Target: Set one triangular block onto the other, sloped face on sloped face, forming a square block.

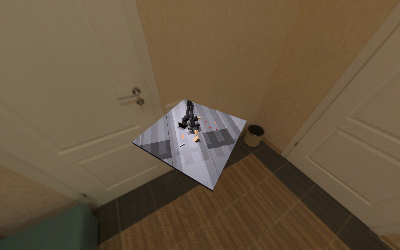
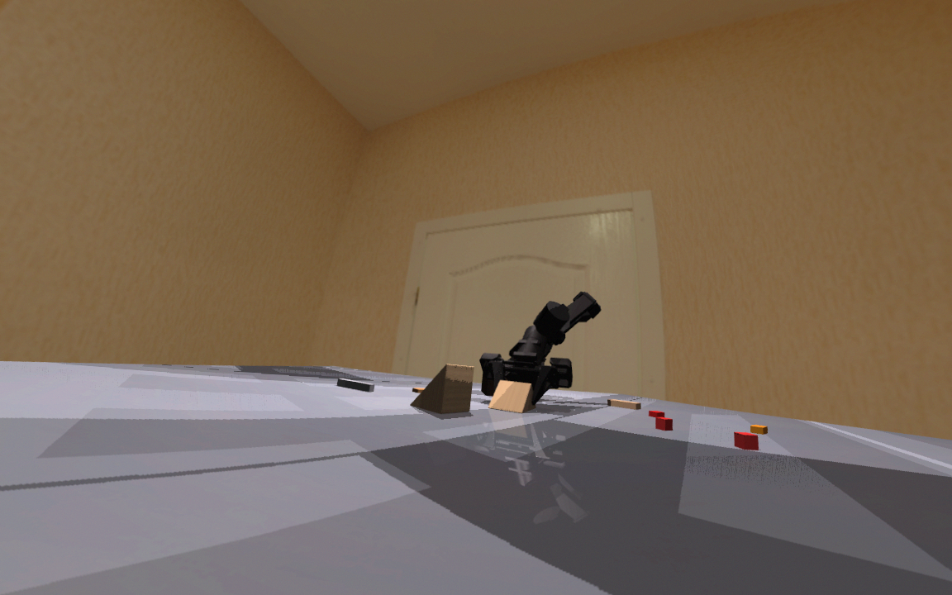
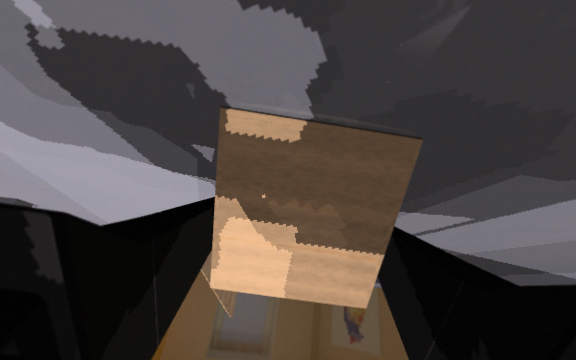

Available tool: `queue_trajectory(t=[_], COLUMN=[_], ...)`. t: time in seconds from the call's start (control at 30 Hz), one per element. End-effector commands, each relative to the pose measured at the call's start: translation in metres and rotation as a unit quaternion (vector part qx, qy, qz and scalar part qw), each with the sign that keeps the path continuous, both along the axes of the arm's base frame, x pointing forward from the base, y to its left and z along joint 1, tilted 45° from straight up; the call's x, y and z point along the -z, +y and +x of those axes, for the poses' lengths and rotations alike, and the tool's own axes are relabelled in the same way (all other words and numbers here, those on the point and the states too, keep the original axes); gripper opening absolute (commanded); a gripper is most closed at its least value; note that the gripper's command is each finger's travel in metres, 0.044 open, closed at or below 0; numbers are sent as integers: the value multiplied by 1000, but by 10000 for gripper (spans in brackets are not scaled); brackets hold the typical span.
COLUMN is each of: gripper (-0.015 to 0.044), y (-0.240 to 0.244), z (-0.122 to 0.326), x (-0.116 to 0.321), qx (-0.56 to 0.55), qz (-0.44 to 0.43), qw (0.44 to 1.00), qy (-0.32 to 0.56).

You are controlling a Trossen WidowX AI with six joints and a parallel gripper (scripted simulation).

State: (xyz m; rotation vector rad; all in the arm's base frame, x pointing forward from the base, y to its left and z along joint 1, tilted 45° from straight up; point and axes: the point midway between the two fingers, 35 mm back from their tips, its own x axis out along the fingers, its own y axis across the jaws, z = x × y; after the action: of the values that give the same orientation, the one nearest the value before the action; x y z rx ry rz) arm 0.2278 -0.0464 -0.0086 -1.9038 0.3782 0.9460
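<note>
At centre frame, the black gripper (image 2: 518, 378) is stooping low over the lighter triangular block (image 2: 511, 397), its two fingers standing partly open on either side of the wood (flanking it, with contact too close to call). The darker triangular block (image 2: 447, 389) is sitting just to its left on the grey table (image 2: 168, 459), the two blocks lying apart. Small red cubes (image 2: 745, 440) are lying at right.

No legible text, label, brand, number or sign was found in any view. The wooden block (image 3: 308, 210) between the gripper's fingers carried only grain. A small coloured picture reflected below the gripper (image 3: 298, 280) was too blurred to read.
</note>
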Motion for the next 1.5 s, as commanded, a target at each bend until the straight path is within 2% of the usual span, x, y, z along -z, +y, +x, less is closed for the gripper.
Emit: queue_trajectory(t=[0.0,0.2,0.5,1.1,1.47], gripper=[269,229,0,0,0], y=[0,0,-14,-69,-69], z=[0,0,2,-13,-14], x=[0,0,-10,-69,-68], qx=[0,0,-1,0,3], qz=[0,0,-3,-2,3], qw=[1000,1000,1000,1000,1000], qy=[0,0,4,2,6])
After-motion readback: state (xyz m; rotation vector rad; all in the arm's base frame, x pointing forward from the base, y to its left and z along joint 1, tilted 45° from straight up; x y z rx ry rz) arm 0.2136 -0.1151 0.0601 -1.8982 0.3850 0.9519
